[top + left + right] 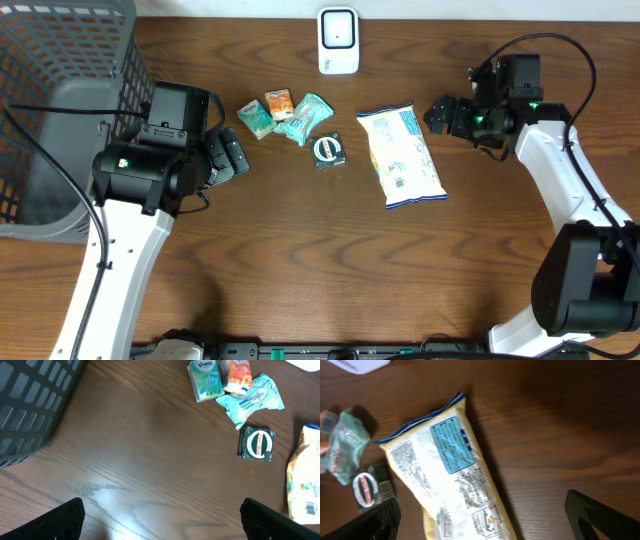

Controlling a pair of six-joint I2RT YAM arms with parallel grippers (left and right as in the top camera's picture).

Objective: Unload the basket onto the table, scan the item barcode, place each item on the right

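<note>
Wooden tabletop (300, 260); white snack bag (400, 155) lying flat, five o'clock from scanner (338, 40). Near bag's two o'clock right gripper (440, 113), far off at nine left gripper (232, 155), both spread wide, empty. Likely light, crinkly, slippery; best pinched at sealed end.

white snack bag (403, 157), lying flat, back up

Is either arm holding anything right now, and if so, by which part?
Nothing is held. The left gripper and right gripper both have open jaws, and the snack bag lies flat on the table.
</note>
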